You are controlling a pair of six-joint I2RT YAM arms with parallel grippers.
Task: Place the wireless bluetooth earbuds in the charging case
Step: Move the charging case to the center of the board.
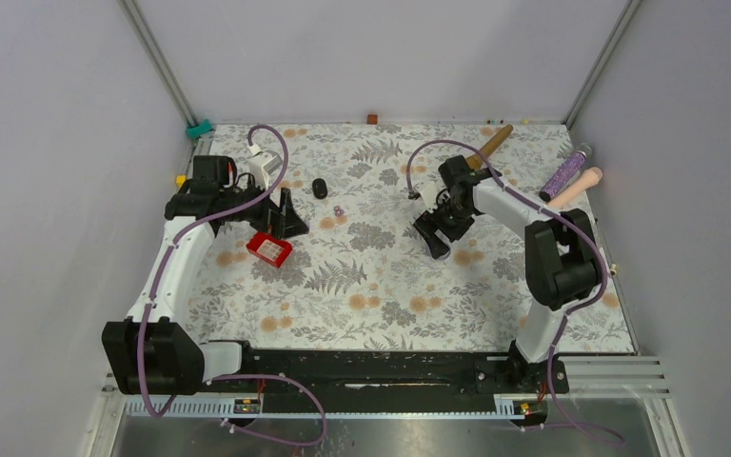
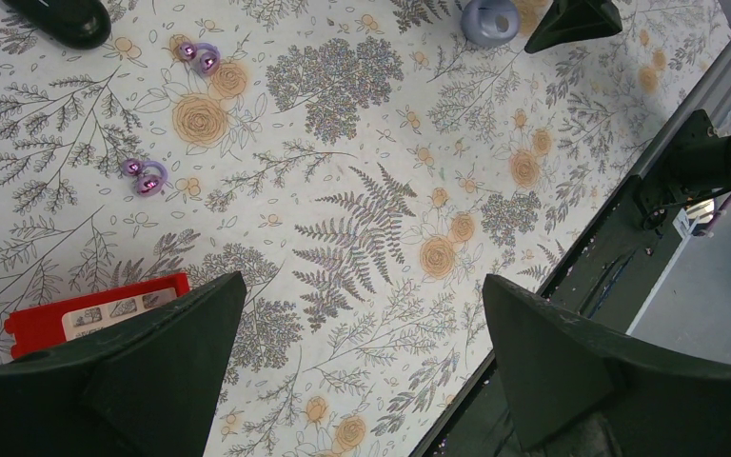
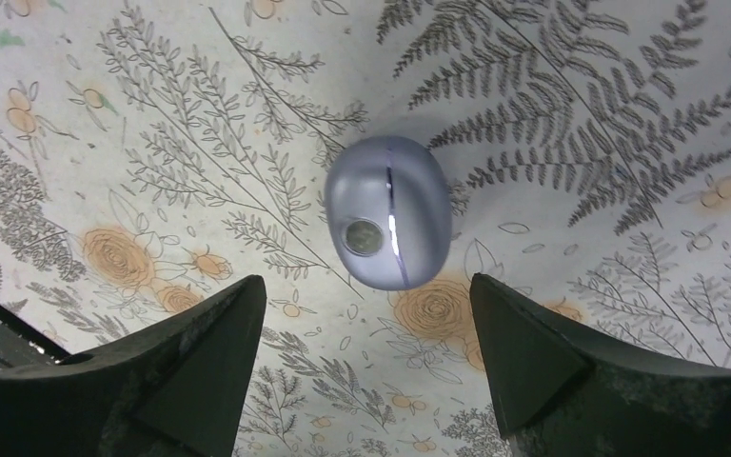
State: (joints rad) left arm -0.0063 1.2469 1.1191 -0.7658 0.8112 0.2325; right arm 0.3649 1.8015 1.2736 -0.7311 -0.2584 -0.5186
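Upper left in our left wrist view, a glossy, bead-like purple earbud [image 2: 200, 57] and its twin [image 2: 145, 176] lie on the floral cloth [image 2: 362, 143]. Mid-frame at the right wrist, the smooth egg-shaped lilac charging case [image 3: 388, 211] sits shut. Our left gripper [image 2: 362, 295] and right gripper [image 3: 366, 286] gape wide, empty.

I see the red tray [image 2: 95, 309] well below my left gripper [image 2: 362, 286] on one side — roomy there. Away from the tray, bare cloth [image 2: 371, 143] runs open to two purple earbuds [image 2: 149, 178].
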